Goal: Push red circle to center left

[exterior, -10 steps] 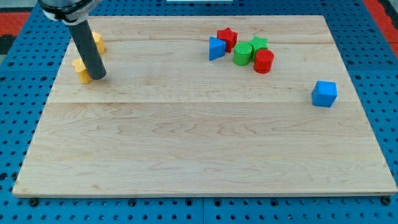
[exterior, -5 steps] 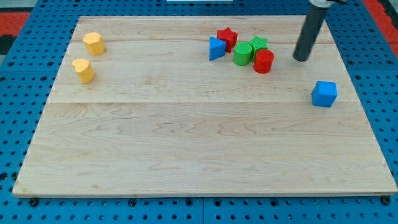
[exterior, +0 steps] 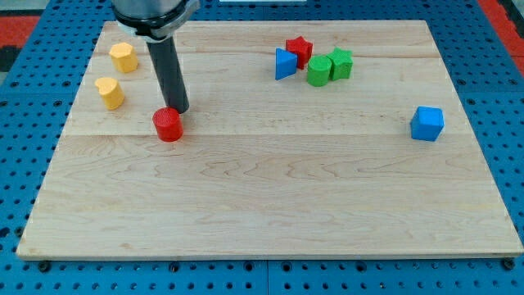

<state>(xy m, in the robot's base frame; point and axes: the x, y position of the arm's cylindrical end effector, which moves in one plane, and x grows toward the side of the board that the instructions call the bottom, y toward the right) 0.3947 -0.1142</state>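
A pale wooden board (exterior: 270, 205) lying on a blue perforated surface (exterior: 24, 147).

The board is light, with fine grain running across the view and faint seams between its planks; it shows a soft, even sheen and its corners are rounded. Around the board on every side lies the blue surface, dotted with regular rows of small holes. Beyond the board's upper left corner, a red patch (exterior: 20, 20) with the same hole pattern shows, and another red patch (exterior: 503, 12) sits beyond its upper right corner. A thin white strip (exterior: 262, 2) runs just above the board's top edge.
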